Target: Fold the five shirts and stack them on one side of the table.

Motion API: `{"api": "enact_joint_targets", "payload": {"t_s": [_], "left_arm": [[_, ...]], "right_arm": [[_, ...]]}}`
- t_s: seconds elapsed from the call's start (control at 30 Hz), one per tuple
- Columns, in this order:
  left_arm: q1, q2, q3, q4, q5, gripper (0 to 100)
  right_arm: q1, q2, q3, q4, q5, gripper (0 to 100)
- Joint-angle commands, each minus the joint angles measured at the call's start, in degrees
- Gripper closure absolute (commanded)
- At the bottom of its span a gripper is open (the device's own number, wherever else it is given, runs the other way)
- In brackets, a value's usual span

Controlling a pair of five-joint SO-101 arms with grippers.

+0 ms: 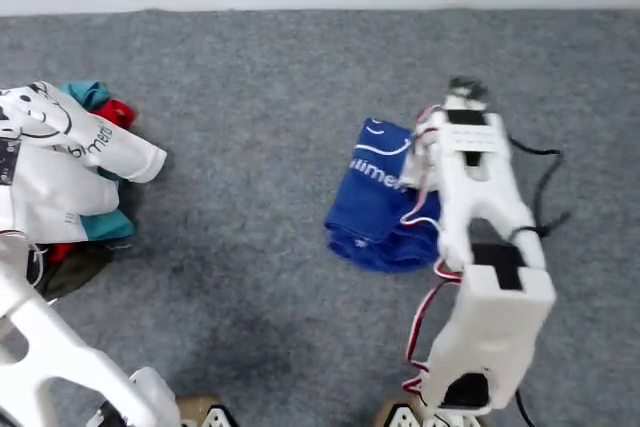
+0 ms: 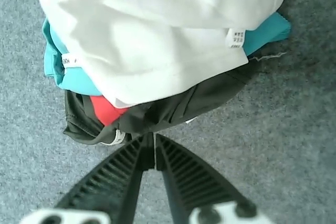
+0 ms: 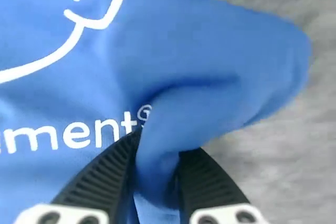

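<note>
Right arm (image 1: 480, 197): white shell, black joint blocks; red, white, black cables (image 1: 424, 309) alongside. Left arm (image 1: 50, 347): white. Left claw (image 2: 155, 141), right claw (image 3: 160, 148): black ribbed fingers (image 2: 184, 174), white screw mounts.

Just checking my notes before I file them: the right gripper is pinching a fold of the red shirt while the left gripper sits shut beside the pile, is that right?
Not quite: the shirt in the right gripper is blue, not red, as the right wrist view shows. The left gripper does sit shut beside the pile.
</note>
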Motion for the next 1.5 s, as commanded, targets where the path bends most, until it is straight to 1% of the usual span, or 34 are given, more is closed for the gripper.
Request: {"api": "enact_joint_targets", "payload": {"t_s": [0.0, 0.2, 0.27, 0.37, 0.5, 0.6, 0.77, 0.83, 0.9, 1.0, 1.07, 1.13, 1.2, 1.27, 1.4, 1.47], "left_arm": [[0.35, -1.76, -2.68, -1.41, -0.53, 98], [0.18, -1.76, -2.51, -1.41, -0.53, 98], [0.09, -1.76, -2.51, -1.23, -0.53, 98], [0.09, -1.76, -2.51, -1.23, -0.53, 98], [0.09, -1.76, -2.51, -1.32, -0.53, 98], [0.09, -1.76, -2.51, -1.32, -0.53, 98], [0.26, -1.76, -2.51, -1.32, -0.53, 98], [0.26, -1.76, -2.51, -1.32, -0.53, 98], [0.26, -1.76, -2.51, -1.32, -0.53, 98], [0.26, -1.76, -2.51, -1.23, -0.53, 98], [0.26, -2.02, -2.51, -1.05, -0.53, 98], [0.18, -2.11, -2.51, -1.05, -0.44, 98], [0.00, -2.11, -2.51, -1.05, -0.44, 98], [0.00, -2.20, -2.59, -0.97, -0.35, 98], [-0.18, -2.20, -2.68, -0.79, -0.26, 98], [-0.18, -2.20, -2.86, 0.44, -0.26, 98]], "right_arm": [[6.81, -7.78, -1.76, 0.57, 12.92, 99.0], [19.21, -7.08, -1.85, 0.04, 34.55, 99.1], [23.69, -6.37, -1.85, -2.24, 41.05, 99.1], [29.76, -5.41, -1.85, -7.60, 49.05, 99.1], [35.38, -3.21, -1.85, -14.73, 60.13, 99.1], [38.02, -1.19, -1.85, -17.36, 64.97, 99.1], [39.34, 0.75, -1.85, -18.86, 66.90, 98.6], [39.16, 0.48, -1.85, -18.51, 66.55, 96.1], [39.08, -0.48, -1.85, -17.27, 65.93, 88.0], [39.08, -4.18, -1.93, -13.93, 60.66, 74.3], [38.81, -7.52, -1.93, -10.59, 56.62, 71.3], [37.76, -10.51, -1.93, -6.81, 54.24, 72.1], [36.70, -13.23, -1.93, -1.80, 53.71, 75.4], [35.12, -15.52, -1.93, 3.21, 53.54, 82.1], [31.69, -17.36, -1.58, 11.65, 53.36, 99.8], [30.81, -17.36, -1.23, 14.20, 53.36, 96.3]]}}
